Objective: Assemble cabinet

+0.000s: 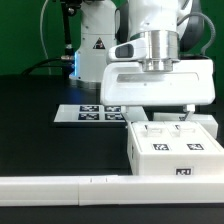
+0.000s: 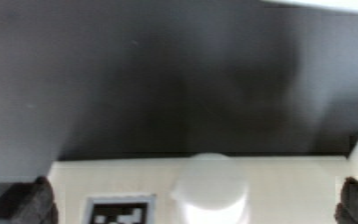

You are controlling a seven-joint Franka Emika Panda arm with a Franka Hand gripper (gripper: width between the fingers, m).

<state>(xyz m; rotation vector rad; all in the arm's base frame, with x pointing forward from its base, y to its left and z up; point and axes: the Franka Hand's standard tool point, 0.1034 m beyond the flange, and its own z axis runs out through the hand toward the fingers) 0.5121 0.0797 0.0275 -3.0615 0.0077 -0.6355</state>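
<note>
The white cabinet box (image 1: 175, 150), with square black-and-white tags on its front, lies on the black table at the exterior view's right. More white cabinet pieces (image 1: 200, 120) lie just behind it. My gripper (image 1: 159, 113) hangs tilted over the box's back part, its fingers spread wide and low at the box top. In the wrist view the gripper (image 2: 185, 203) has the white cabinet surface (image 2: 282, 180) between its dark fingertips (image 2: 12, 200), with a small round peg (image 2: 208, 185) and a tag (image 2: 119, 210) on it. I see no finger pressing on the piece.
The marker board (image 1: 92, 113) lies flat on the table to the exterior view's left of the cabinet. A long white rail (image 1: 60, 187) runs along the front edge. The arm's base (image 1: 95, 45) stands at the back.
</note>
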